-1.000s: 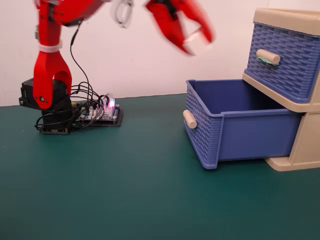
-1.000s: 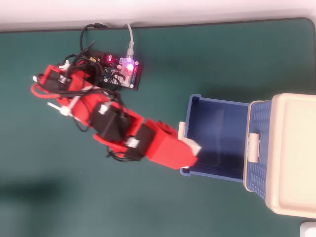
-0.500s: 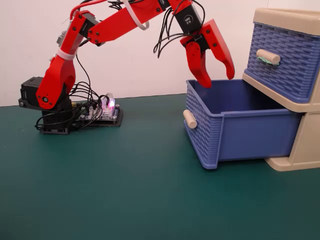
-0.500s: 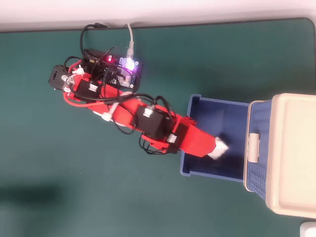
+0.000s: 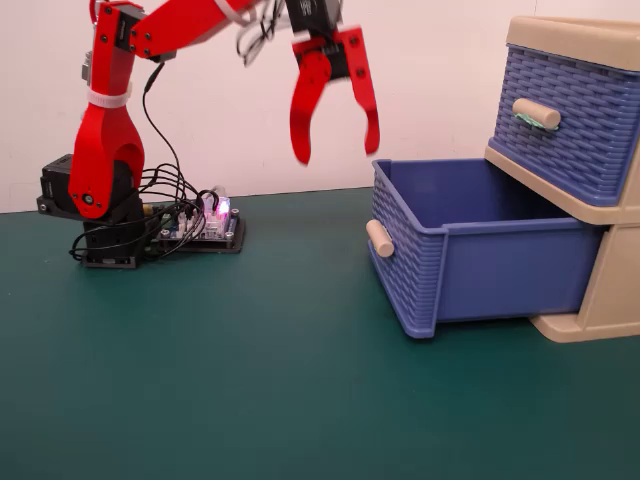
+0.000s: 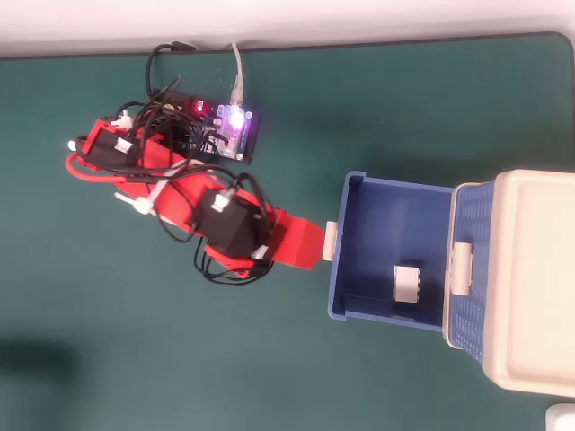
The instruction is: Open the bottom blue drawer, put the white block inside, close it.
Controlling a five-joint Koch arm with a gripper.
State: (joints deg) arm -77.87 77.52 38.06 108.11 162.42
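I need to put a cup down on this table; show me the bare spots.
Bare green table runs along the whole near edge in the fixed view, in front of the open bottom blue drawer and the arm's base. It is crowded around the circuit board and its cables. The open claw hangs beside the drawer front.

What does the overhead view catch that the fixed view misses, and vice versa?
Overhead only: the white block lying inside the open bottom drawer, toward the cabinet end. The drawer wall hides it in the fixed view.

Fixed only: the gripper hanging above the table with its jaws spread and empty, left of the drawer in that view; from above the arm covers it. Also the top drawer's front, shut, with a green smear on its handle.

Both: the bottom drawer pulled out, its beige handle, the red arm, the lit circuit board.
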